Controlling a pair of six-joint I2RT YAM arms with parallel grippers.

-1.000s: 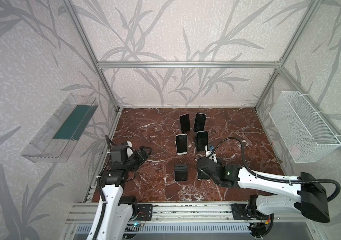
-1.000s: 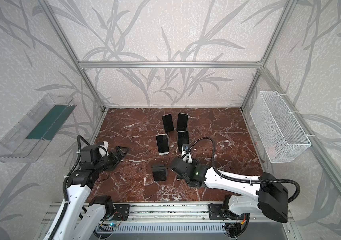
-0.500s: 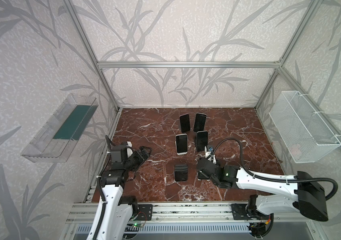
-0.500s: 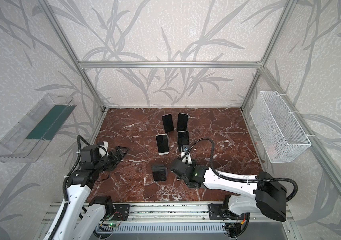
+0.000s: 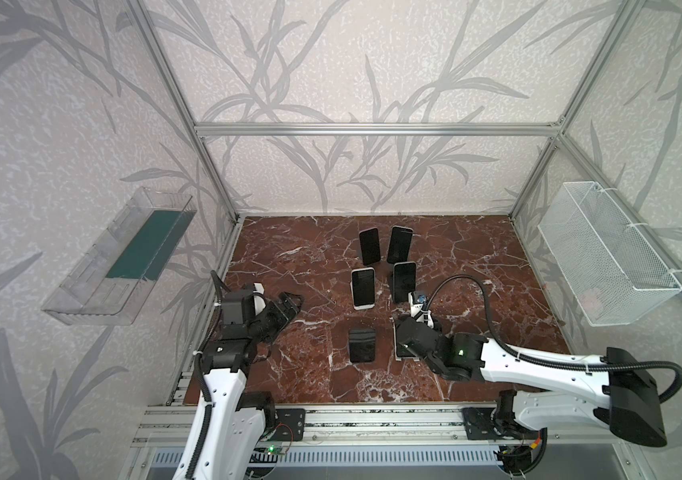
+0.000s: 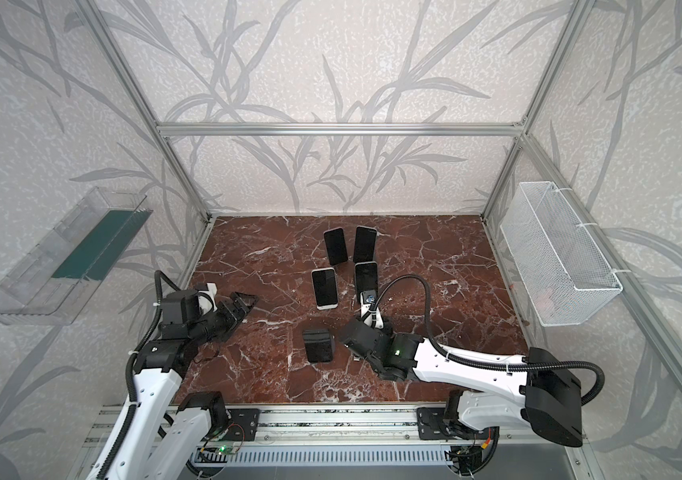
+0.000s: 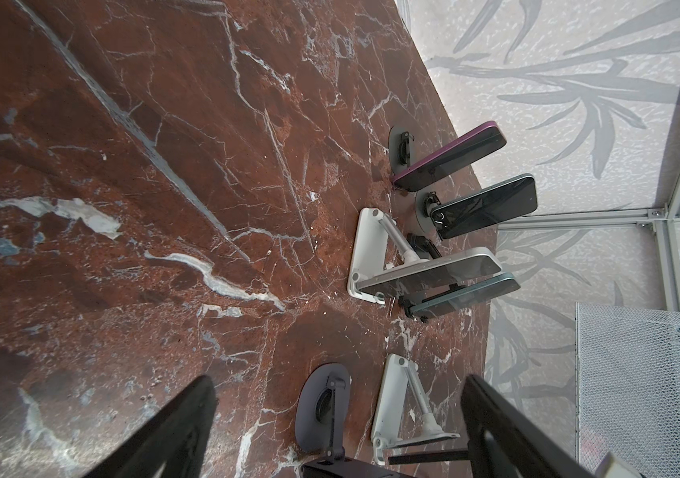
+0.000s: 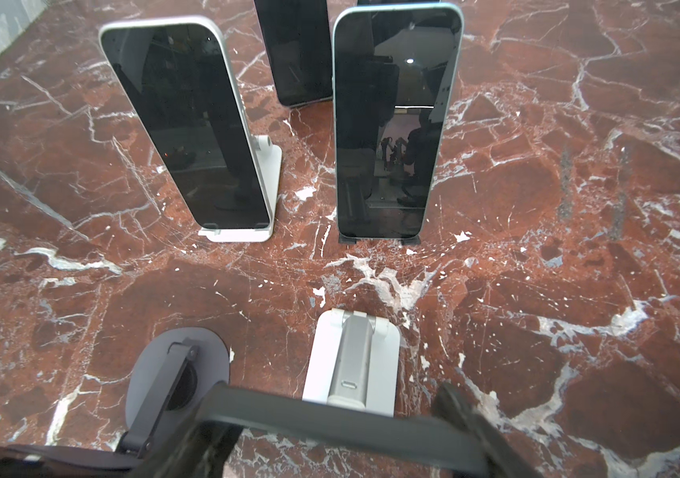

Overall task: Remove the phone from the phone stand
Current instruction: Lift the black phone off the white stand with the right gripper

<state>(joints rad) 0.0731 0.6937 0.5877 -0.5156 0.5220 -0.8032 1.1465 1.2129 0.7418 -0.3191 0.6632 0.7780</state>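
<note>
Right hand (image 8: pixel 330 409) low over white stand (image 8: pixel 350 356), fingers (image 8: pixel 471 418) clasping phone (image 8: pixel 371 422).

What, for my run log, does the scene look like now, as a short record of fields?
right gripper: shut on the phone, one finger at each side edge
phone: at the white stand, front right; whether it has lifted off is unclear
left gripper: open, empty, over the table at its left
other phones: five, propped on stands behind and to the left
task: removal not yet done
</note>
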